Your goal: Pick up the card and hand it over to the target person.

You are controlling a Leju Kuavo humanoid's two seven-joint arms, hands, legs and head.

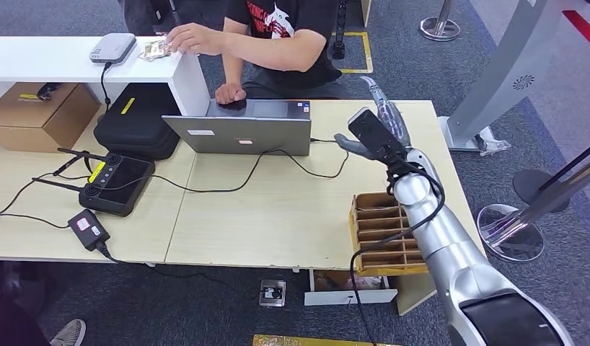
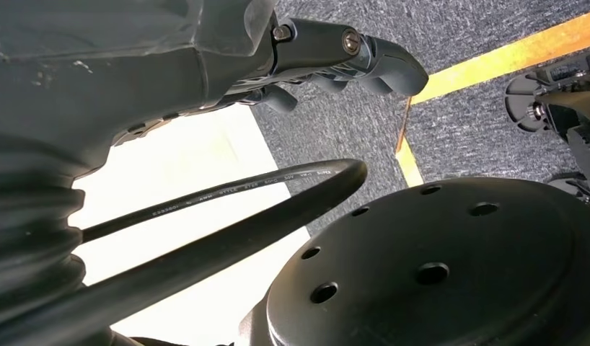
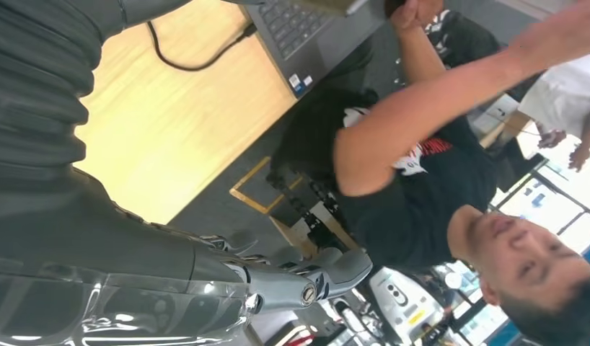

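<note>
Fingers of the right hand (image 1: 379,130) stretch apart and empty toward the person (image 1: 292,36) at the far side, so the handover looks finished, with no card visible in that hand.

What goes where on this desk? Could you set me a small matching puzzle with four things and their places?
Things:
1. laptop
2. wooden divided box
3. black remote controller
4. right hand

Places:
A. table edge nearest the robot, beside its arm
B. raised above the table's far right corner
C. left part of the table, antennas pointing left
D. middle of the far edge, in front of the seated person

Pairs: 1-D, 2-A, 3-C, 4-B
</note>
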